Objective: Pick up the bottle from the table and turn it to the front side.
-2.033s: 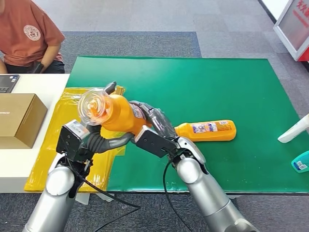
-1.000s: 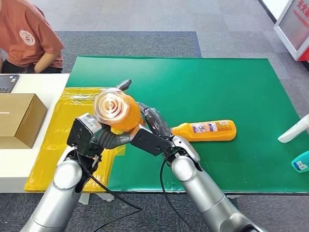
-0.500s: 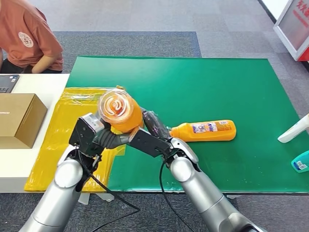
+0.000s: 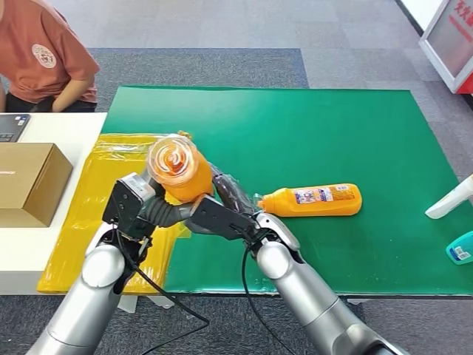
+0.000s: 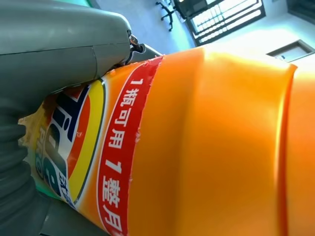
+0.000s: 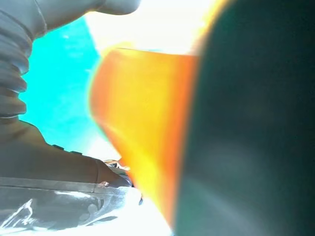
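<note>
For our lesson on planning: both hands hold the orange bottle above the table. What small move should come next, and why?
Probably keep rolling the orange plastic bottle about its long axis: its clear cap end faces the head camera, held by the left hand and right hand, and the left wrist view shows its label close up, partly hidden by the hand.

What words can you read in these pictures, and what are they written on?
"1瓶可用1整月": red band on the label of the orange bottle that both hands hold.
Big letters beside it on that label: partly hidden, not readable.
Label on the second orange bottle lying on the green mat: too small.
Red sign at the corner: cut off, unreadable.
</note>
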`<act>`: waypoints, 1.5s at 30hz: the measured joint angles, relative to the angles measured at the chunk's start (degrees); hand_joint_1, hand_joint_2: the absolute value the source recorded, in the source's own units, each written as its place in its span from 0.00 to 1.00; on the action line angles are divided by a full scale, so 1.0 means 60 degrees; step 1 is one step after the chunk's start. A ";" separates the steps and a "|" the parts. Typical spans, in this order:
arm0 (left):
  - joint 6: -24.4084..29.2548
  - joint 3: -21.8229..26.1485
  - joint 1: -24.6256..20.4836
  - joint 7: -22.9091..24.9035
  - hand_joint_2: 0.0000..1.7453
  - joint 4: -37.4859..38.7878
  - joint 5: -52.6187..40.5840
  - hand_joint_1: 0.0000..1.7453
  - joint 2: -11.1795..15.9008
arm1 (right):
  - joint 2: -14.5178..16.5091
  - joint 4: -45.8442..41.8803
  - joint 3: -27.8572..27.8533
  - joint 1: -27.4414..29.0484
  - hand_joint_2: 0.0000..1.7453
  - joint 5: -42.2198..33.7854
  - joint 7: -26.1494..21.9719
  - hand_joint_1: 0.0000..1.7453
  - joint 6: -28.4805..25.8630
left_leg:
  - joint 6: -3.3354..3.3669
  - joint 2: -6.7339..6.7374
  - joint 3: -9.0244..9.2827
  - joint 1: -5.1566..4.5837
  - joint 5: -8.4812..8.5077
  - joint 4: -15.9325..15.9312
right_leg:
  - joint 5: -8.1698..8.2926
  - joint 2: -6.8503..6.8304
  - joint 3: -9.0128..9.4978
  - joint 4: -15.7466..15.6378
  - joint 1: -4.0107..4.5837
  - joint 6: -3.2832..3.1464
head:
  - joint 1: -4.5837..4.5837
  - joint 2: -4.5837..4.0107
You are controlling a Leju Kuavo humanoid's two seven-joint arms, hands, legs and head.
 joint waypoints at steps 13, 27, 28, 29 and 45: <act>0.2526 0.1255 0.0028 0.0229 1.00 -0.0280 -0.5193 1.00 0.0481 | -0.0038 0.0135 -0.0695 0.0271 1.00 0.0225 0.0405 0.00 -0.0288 | -0.0001 0.0001 0.0001 0.0000 0.0001 0.0000 | 0.0000 0.0001 -0.0002 0.0001 0.0000 0.0000 | 0.0001 0.0000; 0.3169 0.2037 -0.0046 0.1045 1.00 0.0715 -0.9318 1.00 0.0753 | -0.0035 -0.0226 -0.0891 0.0362 1.00 0.0584 0.0518 0.00 -0.0391 | -0.0001 0.0002 0.0001 0.0000 0.0001 0.0000 | 0.0000 0.0002 -0.0005 0.0002 0.0000 0.0000 | -0.0002 0.0000; 0.3185 0.2061 -0.0049 0.1045 1.00 0.0805 -0.9340 1.00 0.0762 | -0.0035 -0.0264 -0.0891 0.0370 1.00 0.0590 0.0520 0.00 -0.0396 | -0.0001 0.0002 0.0001 0.0000 0.0001 0.0000 | 0.0000 0.0002 -0.0005 0.0002 0.0000 0.0000 | -0.0001 0.0000; 0.3193 0.2078 -0.0051 0.1045 1.00 0.0879 -0.9347 1.00 0.0770 | -0.0035 -0.0292 -0.0891 0.0376 1.00 0.0594 0.0522 0.00 -0.0399 | -0.0001 0.0002 0.0001 0.0000 0.0001 0.0000 | 0.0000 0.0002 -0.0005 0.0002 0.0000 0.0000 | -0.0001 0.0000; 0.3223 0.2118 -0.0095 0.1043 1.00 0.1382 -0.9367 1.00 0.0823 | -0.0035 -0.0398 -0.0891 0.0469 1.00 0.0596 0.0529 0.00 -0.0404 | -0.0001 0.0002 0.0000 0.0000 0.0001 0.0000 | 0.0000 0.0002 -0.0004 0.0002 0.0000 0.0000 | 0.0000 0.0000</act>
